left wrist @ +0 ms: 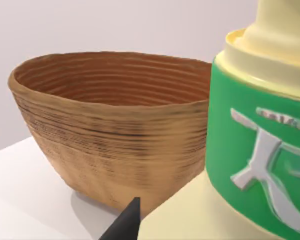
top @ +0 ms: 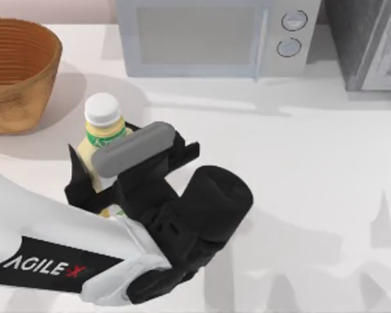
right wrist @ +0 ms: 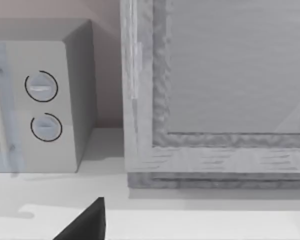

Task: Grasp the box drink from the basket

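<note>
The box drink (top: 104, 127) is pale yellow with a white cap and a green band. It is upright, outside the basket (top: 16, 72) and just to its right. My left gripper (top: 103, 155) is shut on the box drink, with a black finger on each side of its body. In the left wrist view the box drink (left wrist: 260, 150) is very close, one black fingertip (left wrist: 125, 222) shows beside it, and the brown woven basket (left wrist: 110, 130) stands behind with nothing showing inside. My right gripper (right wrist: 87, 225) shows as a dark edge facing the back of the table.
A pale grey microwave (top: 208, 36) with two round knobs stands along the back edge. A grey cabinet (top: 371, 42) is at the back right, close in front of the right wrist camera (right wrist: 215, 100). White tabletop (top: 313, 195) stretches across the right side.
</note>
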Robot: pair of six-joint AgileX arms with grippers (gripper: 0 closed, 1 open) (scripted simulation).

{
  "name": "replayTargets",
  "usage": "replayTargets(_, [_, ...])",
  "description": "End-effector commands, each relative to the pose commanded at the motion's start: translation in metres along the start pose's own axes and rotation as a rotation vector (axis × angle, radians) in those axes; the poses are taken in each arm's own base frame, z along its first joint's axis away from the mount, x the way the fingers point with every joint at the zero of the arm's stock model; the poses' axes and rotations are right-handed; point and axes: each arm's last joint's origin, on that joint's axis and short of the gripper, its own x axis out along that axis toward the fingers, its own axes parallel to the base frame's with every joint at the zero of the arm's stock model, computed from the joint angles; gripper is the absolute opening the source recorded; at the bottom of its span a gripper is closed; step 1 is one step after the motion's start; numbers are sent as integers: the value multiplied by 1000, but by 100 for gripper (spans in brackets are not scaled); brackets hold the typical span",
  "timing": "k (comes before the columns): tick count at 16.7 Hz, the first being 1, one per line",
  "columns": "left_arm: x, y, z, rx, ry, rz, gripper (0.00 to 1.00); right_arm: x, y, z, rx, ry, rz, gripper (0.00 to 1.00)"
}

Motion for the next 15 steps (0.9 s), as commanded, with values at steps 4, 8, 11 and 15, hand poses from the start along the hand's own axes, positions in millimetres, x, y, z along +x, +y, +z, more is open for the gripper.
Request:
replayTargets(4, [0,0,0,0,0,0,23,0,0,0,0,0,0,100])
replayTargets(8, [0,0,0,0,0,0,53,0,0,0,0,0,0,100])
replayTargets(11, [0,0,0,0,0,0,75,0,0,0,0,0,0,100])
replayTargets(15, [0,0,0,0,0,0,100,0,0,0,0,0,0,100])
